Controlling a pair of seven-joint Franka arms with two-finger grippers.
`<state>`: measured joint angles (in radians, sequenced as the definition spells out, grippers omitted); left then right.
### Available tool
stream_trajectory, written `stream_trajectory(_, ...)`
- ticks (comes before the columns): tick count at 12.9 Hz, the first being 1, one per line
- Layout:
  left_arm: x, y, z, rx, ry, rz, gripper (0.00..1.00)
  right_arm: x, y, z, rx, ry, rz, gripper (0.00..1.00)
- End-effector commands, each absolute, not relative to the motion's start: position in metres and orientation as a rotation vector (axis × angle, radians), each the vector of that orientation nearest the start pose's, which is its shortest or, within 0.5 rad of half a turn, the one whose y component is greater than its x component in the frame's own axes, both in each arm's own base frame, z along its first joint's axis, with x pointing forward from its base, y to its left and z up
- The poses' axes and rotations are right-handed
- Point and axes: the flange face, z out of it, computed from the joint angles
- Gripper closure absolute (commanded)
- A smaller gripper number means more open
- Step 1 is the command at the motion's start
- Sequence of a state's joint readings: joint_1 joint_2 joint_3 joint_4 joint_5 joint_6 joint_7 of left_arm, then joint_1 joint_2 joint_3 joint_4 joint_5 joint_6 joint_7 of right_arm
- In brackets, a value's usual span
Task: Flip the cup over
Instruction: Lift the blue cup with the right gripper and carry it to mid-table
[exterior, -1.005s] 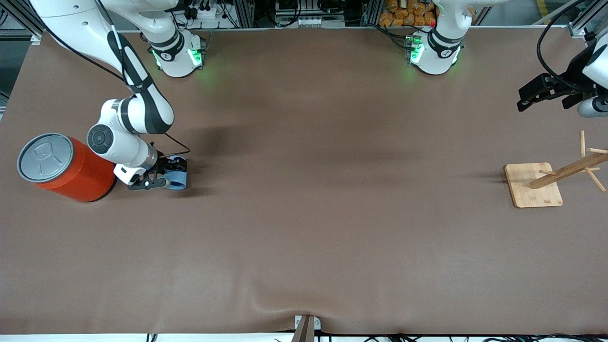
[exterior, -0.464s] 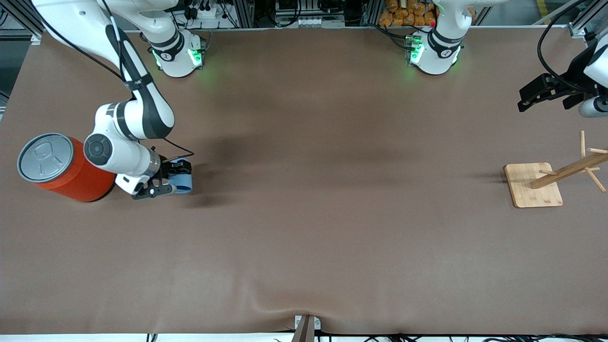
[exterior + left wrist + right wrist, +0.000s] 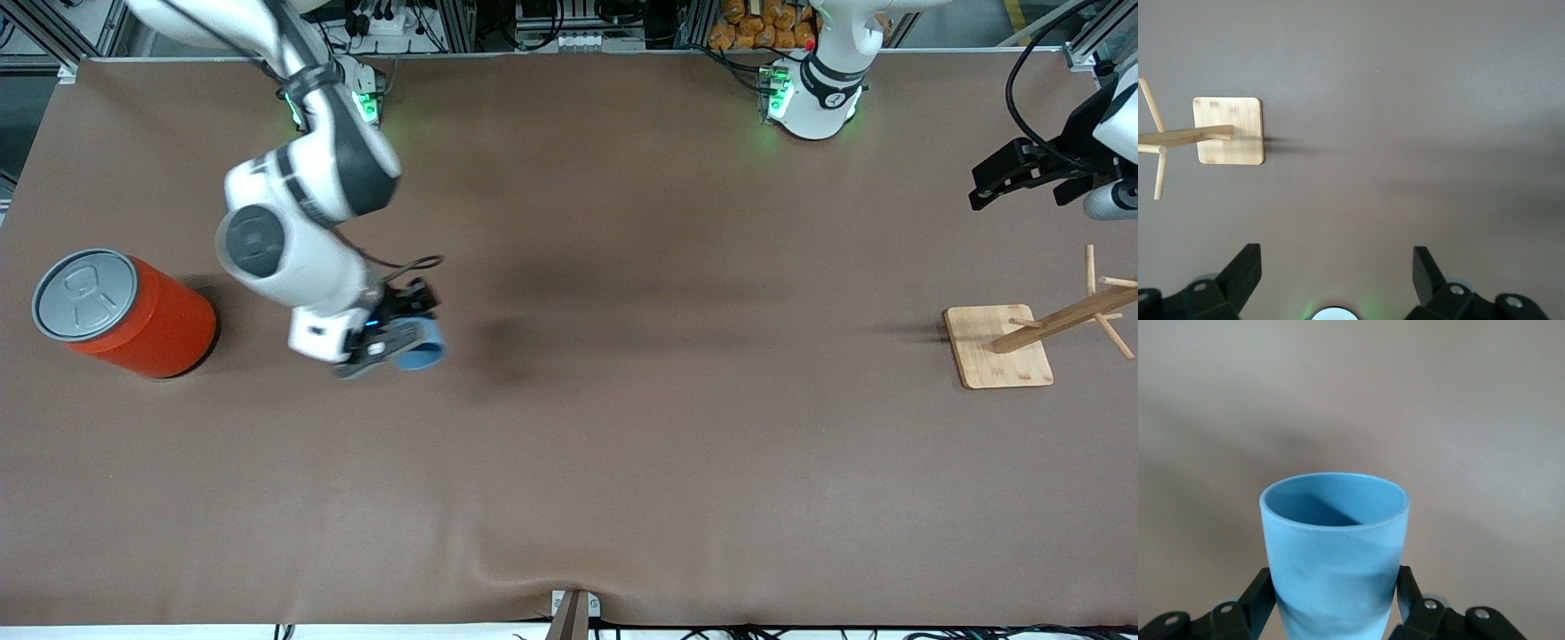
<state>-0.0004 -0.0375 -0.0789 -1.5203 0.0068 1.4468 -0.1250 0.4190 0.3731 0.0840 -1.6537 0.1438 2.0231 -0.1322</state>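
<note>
Lowest in the front view, in the left half of the frame, the right gripper (image 3: 391,342) hangs above the brown worktop (image 3: 622,462), its fingers (image 3: 1261,590) clamped on the small light-blue cup (image 3: 418,355). The cup is lifted clear of the cloth and tipped so that its open mouth faces toward the frame's lower right; the right wrist view looks straight over the rim into the darker blue inside (the cup (image 3: 1335,547) fills the lower middle of that frame, a black finger on either flank). At much the same height in the frame, hard against the left edge, an orange can (image 3: 124,313) with a grey lid stands upright on the worktop, well apart from the cup. Across at the right edge, a wooden rack (image 3: 1022,342) rests on its square base, pegs angling off the slanted post. Higher up at the far right edge, the left gripper (image 3: 1009,178) waits in the air with its fingers spread apart and nothing between them, over the worktop near the rack.
</note>
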Motion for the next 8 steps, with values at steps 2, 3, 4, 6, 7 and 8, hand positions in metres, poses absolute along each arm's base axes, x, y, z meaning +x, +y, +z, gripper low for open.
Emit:
stream_trajectory(2, 0.529, -0.045, 0.662, -3.140, -0.060, 0.039, 0.00, 0.561, 0.462, 0.376, -2.695, -1.306, -0.029, 0.83)
stream_trajectory(3, 0.529, -0.047, 0.661, -3.141, -0.055, 0.034, 0.00, 0.550, 0.485, 0.371, -2.688, -1.400, -0.046, 0.84)
stream_trajectory(4, 0.530, -0.048, 0.662, -3.141, -0.052, 0.027, 0.00, 0.543, 0.500, 0.362, -2.691, -1.529, -0.066, 0.84)
stream_trajectory(6, 0.531, -0.051, 0.660, -3.142, -0.043, 0.032, 0.00, 0.520, 0.537, 0.335, -2.615, -1.848, -0.154, 0.83)
stream_trajectory(7, 0.532, -0.053, 0.658, -3.141, -0.038, 0.034, 0.00, 0.509, 0.555, 0.319, -2.568, -1.941, -0.204, 0.83)
stream_trajectory(8, 0.532, -0.053, 0.659, -3.141, -0.040, 0.029, 0.00, 0.495, 0.572, 0.299, -2.532, -2.010, -0.217, 0.83)
